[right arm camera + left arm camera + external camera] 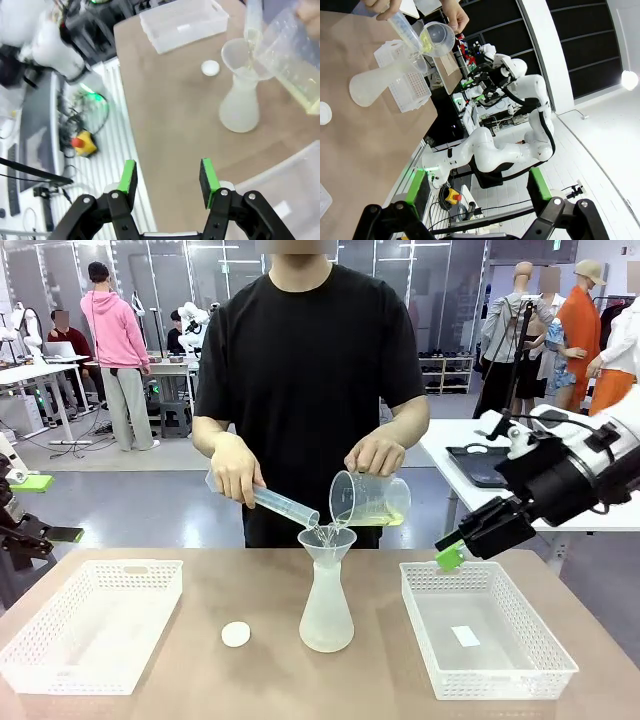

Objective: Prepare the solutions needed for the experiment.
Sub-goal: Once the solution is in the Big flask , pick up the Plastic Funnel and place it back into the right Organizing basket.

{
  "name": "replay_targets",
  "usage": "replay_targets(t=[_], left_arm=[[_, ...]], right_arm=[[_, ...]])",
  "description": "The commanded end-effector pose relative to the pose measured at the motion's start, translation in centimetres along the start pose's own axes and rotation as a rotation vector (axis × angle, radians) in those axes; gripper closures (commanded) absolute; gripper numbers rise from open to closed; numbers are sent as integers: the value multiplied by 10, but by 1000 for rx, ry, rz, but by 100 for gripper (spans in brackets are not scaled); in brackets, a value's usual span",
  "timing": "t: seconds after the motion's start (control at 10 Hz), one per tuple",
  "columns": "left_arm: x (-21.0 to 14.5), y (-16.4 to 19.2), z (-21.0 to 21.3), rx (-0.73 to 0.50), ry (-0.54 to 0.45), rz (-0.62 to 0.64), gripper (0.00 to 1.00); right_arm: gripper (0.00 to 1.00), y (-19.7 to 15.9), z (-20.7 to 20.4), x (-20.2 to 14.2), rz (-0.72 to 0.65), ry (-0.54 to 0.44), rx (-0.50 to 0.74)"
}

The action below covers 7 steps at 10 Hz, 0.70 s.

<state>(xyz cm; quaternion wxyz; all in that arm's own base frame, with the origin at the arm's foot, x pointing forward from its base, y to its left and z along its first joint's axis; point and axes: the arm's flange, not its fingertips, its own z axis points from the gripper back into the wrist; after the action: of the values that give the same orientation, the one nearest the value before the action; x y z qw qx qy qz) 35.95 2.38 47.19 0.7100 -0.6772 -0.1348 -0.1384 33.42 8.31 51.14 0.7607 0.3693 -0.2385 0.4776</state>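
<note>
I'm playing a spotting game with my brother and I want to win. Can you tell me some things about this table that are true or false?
1. The person tips yellowish liquid from a beaker into a funnel. True.
2. The flask lies on its side. False: it stands upright on the table.
3. The right gripper holds the white disc. False: its jaws are open and empty, and the disc lies on the table beside the flask.
4. The funnel sits in the flask's neck. True.
</note>
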Motion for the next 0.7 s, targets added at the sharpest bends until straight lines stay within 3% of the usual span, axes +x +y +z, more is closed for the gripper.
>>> replay_targets(t=[0.0,0.1,0.3,0.5,0.6], left_arm=[[0,-2,0,-7,7,-4,0],[0,-2,0,-7,7,-4,0],[0,-2,0,-7,7,-4,0],[0,-2,0,-7,7,-4,0],[0,-2,0,-7,7,-4,0]], right_arm=[[36,4,-1,-15,-475,-250,111],[36,5,-1,-26,-619,-252,213],[36,6,-6,-42,-781,-227,306],[36,5,-16,-55,-872,-242,431],[36,2,-22,-61,-909,-238,428]])
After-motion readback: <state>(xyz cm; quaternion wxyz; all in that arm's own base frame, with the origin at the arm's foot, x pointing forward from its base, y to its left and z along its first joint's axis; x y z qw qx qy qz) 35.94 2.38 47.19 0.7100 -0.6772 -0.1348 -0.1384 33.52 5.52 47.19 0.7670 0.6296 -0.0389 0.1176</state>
